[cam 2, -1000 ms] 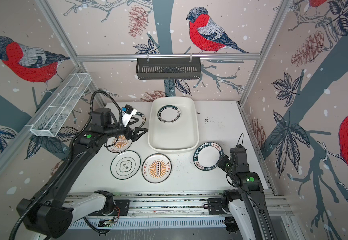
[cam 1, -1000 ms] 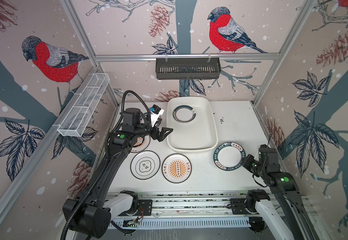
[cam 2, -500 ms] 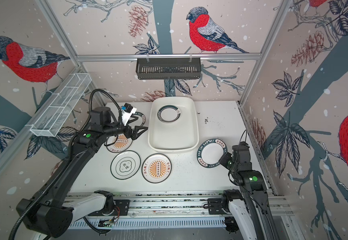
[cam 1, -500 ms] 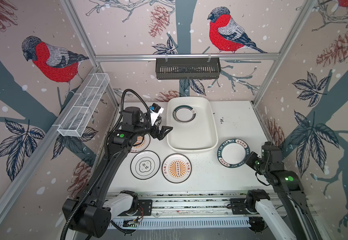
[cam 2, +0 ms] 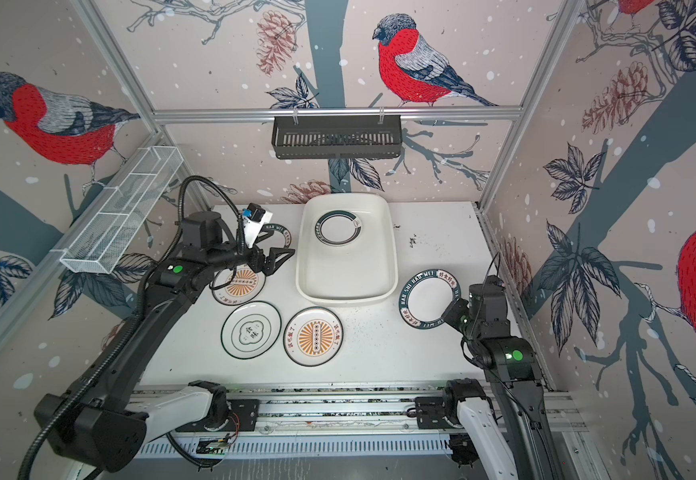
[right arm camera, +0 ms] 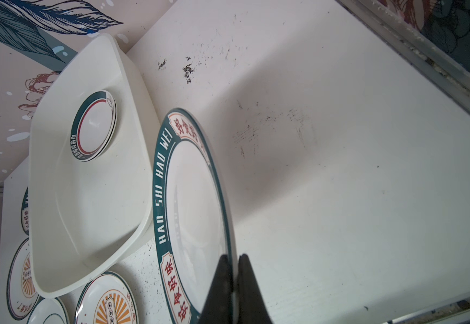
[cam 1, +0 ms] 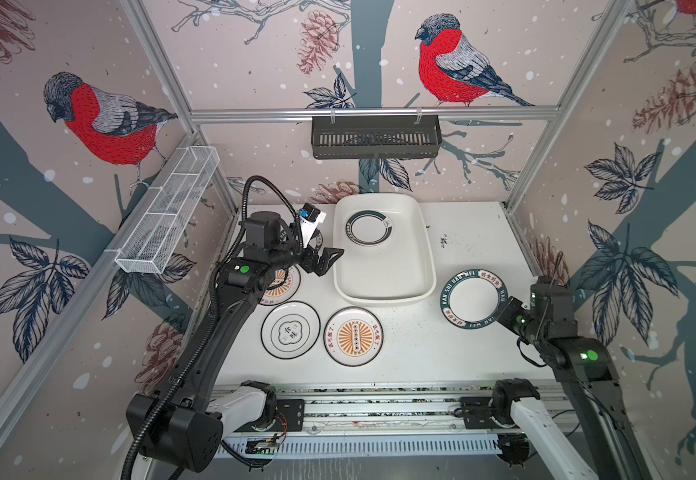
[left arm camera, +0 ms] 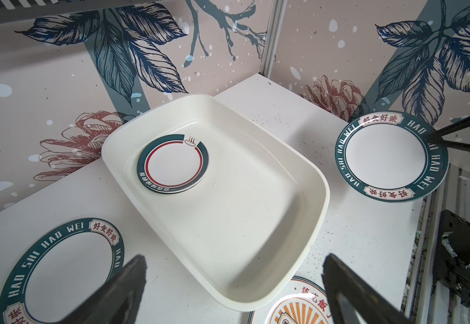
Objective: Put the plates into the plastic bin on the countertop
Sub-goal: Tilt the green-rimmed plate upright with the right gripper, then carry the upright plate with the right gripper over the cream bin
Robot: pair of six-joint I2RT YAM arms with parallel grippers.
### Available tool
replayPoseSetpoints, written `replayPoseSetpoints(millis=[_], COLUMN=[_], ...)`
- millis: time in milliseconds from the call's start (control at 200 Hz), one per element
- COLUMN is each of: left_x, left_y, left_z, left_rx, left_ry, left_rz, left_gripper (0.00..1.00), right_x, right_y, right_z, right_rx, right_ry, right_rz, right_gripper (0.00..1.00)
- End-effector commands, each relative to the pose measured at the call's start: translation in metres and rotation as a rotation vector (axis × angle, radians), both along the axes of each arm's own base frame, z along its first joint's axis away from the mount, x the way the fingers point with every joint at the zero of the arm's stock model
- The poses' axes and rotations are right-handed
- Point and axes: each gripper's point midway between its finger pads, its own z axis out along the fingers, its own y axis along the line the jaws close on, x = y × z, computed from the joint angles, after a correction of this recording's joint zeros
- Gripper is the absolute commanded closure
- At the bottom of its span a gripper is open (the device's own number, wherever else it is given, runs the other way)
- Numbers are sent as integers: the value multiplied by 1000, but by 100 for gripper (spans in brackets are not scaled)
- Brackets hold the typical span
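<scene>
My right gripper [cam 1: 500,311] [right arm camera: 232,256] is shut on the rim of a teal-lettered plate [cam 1: 473,303] [right arm camera: 194,196], held tilted above the countertop [cam 1: 475,232] just right of the plastic bin [cam 1: 421,266] [cam 2: 388,266]. A teal-rimmed plate [cam 1: 369,227] [left arm camera: 172,164] lies in the bin's far end. My left gripper [cam 1: 325,259] [left arm camera: 235,261] hangs open and empty by the bin's left wall. On the countertop lie a sunburst plate [cam 1: 353,336], a cloud-emblem plate [cam 1: 290,329], a second sunburst plate [cam 1: 282,286] under my left arm, and a lettered plate [left arm camera: 60,272].
A black slatted basket [cam 1: 375,137] hangs on the back rail. A white wire-mesh basket [cam 1: 167,216] is fixed to the left wall. The arm bases sit on a rail [cam 1: 379,411] along the front edge. Walls close in the left, back and right.
My right gripper has carried the lettered plate up and a little to the right, off the countertop. The left arm has stayed still.
</scene>
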Motion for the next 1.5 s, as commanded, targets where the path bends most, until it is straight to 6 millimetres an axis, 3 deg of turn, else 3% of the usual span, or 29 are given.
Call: replayPoseSetpoints(millis=[0,430,786,1151,1496], left_x=[4,0,-5,-4,-9], left_y=[1,0,-2,-1,1], left_z=[8,10,10,8,-5], left_rx=[-4,-6,-14,3,8], left_ry=[-30,-30,-22,-14,21], left_rz=[12,-3,-20,-19,-7], left_gripper=[3,3,3,3,3], right_x=[5,24,63,102,145], right_y=[-3,1,17,55,111], right_z=[12,50,69,77,83], right_rx=[-30,-41,7,46,119], right_ry=[-31,-90,-144,-187,-265], right_rz=[3,36,93,194,295], right_gripper=[100,100,100,100,100])
